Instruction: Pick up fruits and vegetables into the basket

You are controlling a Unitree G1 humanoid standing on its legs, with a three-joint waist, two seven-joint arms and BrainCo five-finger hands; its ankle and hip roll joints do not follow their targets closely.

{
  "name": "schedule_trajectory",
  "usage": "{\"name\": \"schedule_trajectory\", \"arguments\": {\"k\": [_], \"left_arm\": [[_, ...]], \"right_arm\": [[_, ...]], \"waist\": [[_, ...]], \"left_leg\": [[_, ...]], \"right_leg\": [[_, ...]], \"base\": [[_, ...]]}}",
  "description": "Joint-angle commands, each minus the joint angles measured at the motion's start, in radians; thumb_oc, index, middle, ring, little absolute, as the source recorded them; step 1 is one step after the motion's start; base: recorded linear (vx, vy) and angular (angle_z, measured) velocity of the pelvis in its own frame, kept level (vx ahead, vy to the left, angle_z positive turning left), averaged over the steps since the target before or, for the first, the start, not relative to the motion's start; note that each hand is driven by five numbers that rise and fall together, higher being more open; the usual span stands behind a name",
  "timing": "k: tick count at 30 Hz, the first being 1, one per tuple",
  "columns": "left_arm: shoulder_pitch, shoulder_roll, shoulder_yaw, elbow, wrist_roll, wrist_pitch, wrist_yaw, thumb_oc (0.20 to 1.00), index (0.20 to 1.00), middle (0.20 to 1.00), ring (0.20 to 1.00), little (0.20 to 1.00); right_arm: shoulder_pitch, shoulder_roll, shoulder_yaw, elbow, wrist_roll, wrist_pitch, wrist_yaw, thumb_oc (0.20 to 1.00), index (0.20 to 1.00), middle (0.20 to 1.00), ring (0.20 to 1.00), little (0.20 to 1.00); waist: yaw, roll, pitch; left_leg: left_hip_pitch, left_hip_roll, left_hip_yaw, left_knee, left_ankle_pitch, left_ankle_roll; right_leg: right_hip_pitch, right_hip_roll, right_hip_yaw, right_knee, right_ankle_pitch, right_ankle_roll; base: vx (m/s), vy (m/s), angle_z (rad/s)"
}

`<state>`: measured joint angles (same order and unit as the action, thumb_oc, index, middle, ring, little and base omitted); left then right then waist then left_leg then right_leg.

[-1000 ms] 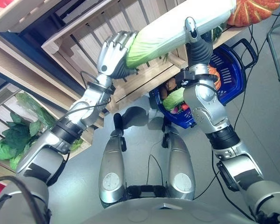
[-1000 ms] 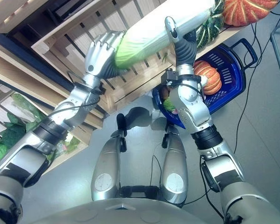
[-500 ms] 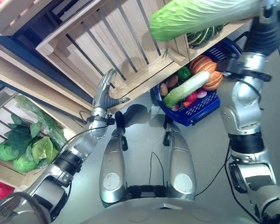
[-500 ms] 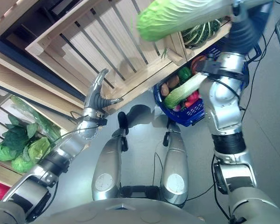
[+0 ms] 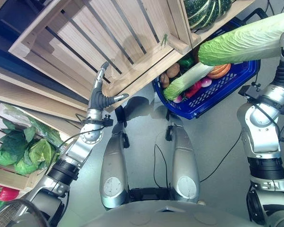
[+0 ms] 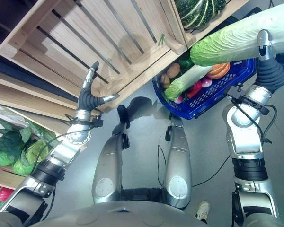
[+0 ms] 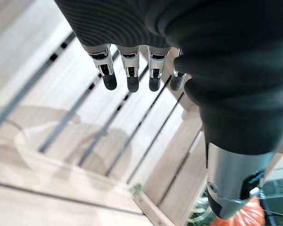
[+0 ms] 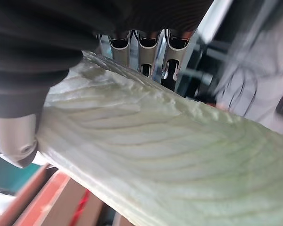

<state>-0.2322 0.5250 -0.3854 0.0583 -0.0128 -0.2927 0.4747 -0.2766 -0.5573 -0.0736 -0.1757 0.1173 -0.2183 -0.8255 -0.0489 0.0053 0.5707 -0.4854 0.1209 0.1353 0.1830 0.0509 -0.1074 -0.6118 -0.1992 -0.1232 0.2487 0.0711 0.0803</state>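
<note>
My right hand is shut on a long pale green napa cabbage, thumb over its top, fingers behind it in the right wrist view. The cabbage hangs level just above the blue basket on the floor. Inside the basket lie a second napa cabbage, an orange pumpkin, potatoes and red vegetables. My left hand stands open with straight fingers in front of the wooden crate, holding nothing.
A dark green striped squash sits on the shelf edge right above the basket. Leafy greens fill a lower crate at the far left, with red peppers below them. Grey floor lies right of the basket.
My left hand let go of the cabbage and dropped back to the crate front. My right hand carried the cabbage right and down, over the basket. The camera has shifted.
</note>
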Motion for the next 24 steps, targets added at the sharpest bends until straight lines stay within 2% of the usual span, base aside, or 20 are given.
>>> {"name": "schedule_trajectory", "arguments": {"k": [1,4,8,11,14,20,21,24], "left_arm": [[0.061,0.027,0.017,-0.129,-0.065,-0.069,-0.051,1.000,1.000,1.000,1.000,1.000],[0.060,0.032,-0.013,-0.137,-0.075,-0.065,-0.085,1.000,1.000,1.000,1.000,1.000],[0.056,0.039,-0.058,-0.145,-0.113,-0.050,-0.127,1.000,1.000,1.000,1.000,1.000],[0.048,0.043,-0.087,-0.145,-0.135,-0.048,-0.148,1.000,1.000,1.000,1.000,1.000],[0.045,0.045,-0.110,-0.146,-0.140,-0.041,-0.153,1.000,1.000,1.000,1.000,1.000],[0.013,0.056,-0.154,-0.124,-0.154,-0.045,-0.126,1.000,1.000,1.000,1.000,1.000],[0.003,0.059,-0.165,-0.112,-0.158,-0.052,-0.123,1.000,1.000,1.000,1.000,1.000],[-0.020,0.062,-0.182,-0.093,-0.166,-0.057,-0.127,1.000,1.000,1.000,1.000,1.000]], "right_arm": [[0.006,-0.066,-0.088,-0.003,-0.036,0.028,-0.126,0.200,0.200,0.200,0.200,0.200],[-0.005,-0.072,-0.081,0.061,-0.036,0.067,-0.165,0.200,0.200,0.200,0.200,0.200],[-0.044,-0.103,-0.066,0.138,-0.025,0.157,-0.208,0.200,0.200,0.200,0.200,0.200],[-0.084,-0.128,-0.064,0.208,0.011,0.198,-0.204,0.200,0.200,0.200,0.200,0.200],[-0.123,-0.150,-0.054,0.279,0.061,0.212,-0.182,0.200,0.200,0.200,0.200,0.200],[-0.255,-0.178,-0.005,0.482,0.281,0.144,-0.004,0.200,0.200,0.200,0.200,0.200],[-0.294,-0.183,0.016,0.538,0.349,0.125,0.057,0.200,0.200,0.200,0.200,0.200],[-0.378,-0.193,0.055,0.660,0.433,0.118,0.173,0.200,0.200,0.200,0.200,0.200]], "waist": [[-0.026,0.026,-0.051],[-0.021,0.041,-0.051],[-0.010,0.068,-0.051],[-0.003,0.085,-0.051],[0.007,0.101,-0.051],[0.034,0.133,-0.051],[0.043,0.140,-0.051],[0.059,0.154,-0.051]], "left_leg": [[-0.077,-0.001,0.013,0.069,-0.019,0.029],[-0.112,-0.003,0.009,0.071,-0.011,0.032],[-0.153,-0.004,0.005,0.090,-0.017,0.031],[-0.189,-0.005,0.005,0.095,-0.006,0.033],[-0.215,-0.004,0.002,0.108,-0.012,0.033],[-0.285,-0.014,-0.009,0.133,-0.009,0.035],[-0.298,-0.014,-0.010,0.140,-0.008,0.036],[-0.330,-0.019,-0.020,0.164,-0.012,0.038]], "right_leg": [[-0.003,-0.012,-0.016,0.050,-0.013,0.042],[-0.039,-0.012,-0.019,0.059,-0.012,0.039],[-0.081,-0.013,-0.020,0.086,-0.026,0.036],[-0.118,-0.015,-0.020,0.094,-0.018,0.033],[-0.144,-0.015,-0.022,0.114,-0.030,0.032],[-0.214,-0.019,-0.025,0.137,-0.029,0.026],[-0.229,-0.019,-0.027,0.147,-0.031,0.024],[-0.265,-0.021,-0.030,0.176,-0.039,0.018]], "base": [[-0.02,-0.122,0.02],[-0.01,-0.101,-0.01],[0.00,-0.077,0.00],[-0.01,-0.068,0.01],[0.01,-0.087,0.04],[0.00,-0.097,0.08],[0.00,-0.082,0.09],[0.01,-0.089,0.05]]}}
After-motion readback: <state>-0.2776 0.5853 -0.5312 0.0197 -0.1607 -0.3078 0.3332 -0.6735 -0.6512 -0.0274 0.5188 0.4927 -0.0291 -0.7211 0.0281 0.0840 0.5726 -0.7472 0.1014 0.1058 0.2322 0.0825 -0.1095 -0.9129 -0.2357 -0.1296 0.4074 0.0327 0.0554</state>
